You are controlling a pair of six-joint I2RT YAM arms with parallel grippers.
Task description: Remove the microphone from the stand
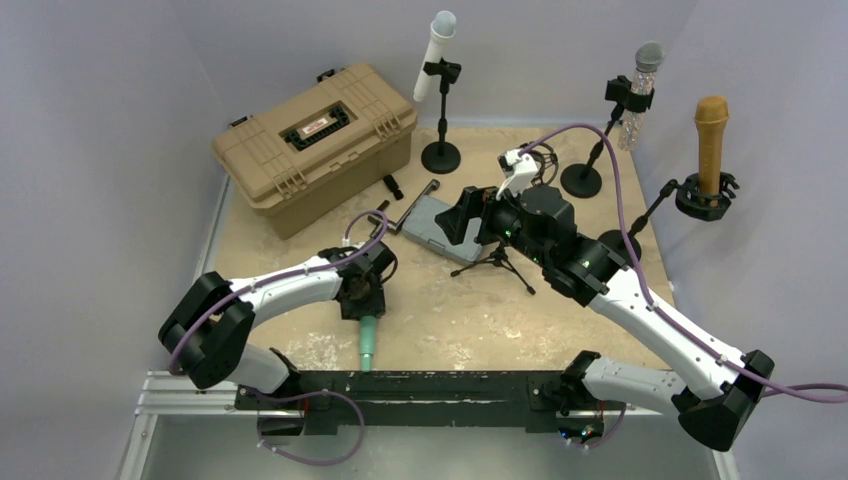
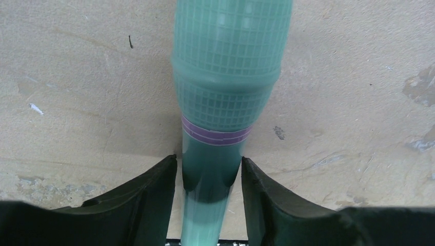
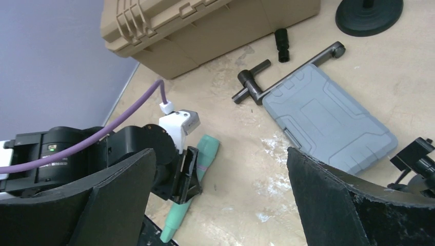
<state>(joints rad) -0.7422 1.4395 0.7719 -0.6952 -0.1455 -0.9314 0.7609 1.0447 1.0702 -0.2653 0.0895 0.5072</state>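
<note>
A teal-green microphone (image 1: 367,345) lies flat on the table, near its front edge. In the left wrist view the microphone (image 2: 225,92) has a mesh head and a purple band. My left gripper (image 1: 362,305) straddles its handle. The left gripper (image 2: 209,169) is open, with a narrow gap on each side of the handle. My right gripper (image 1: 468,222) is wide open and empty above the small black tripod stand (image 1: 497,262). The right wrist view shows the microphone (image 3: 205,154), the right gripper (image 3: 220,169) and the stand's clip (image 3: 418,159).
A tan hard case (image 1: 315,145) stands at the back left. A grey flat case (image 3: 328,125) and a black T-handle tool (image 3: 261,89) lie mid-table. Three other microphones stand on stands at the back: white (image 1: 437,55), clear (image 1: 645,85), tan (image 1: 711,130).
</note>
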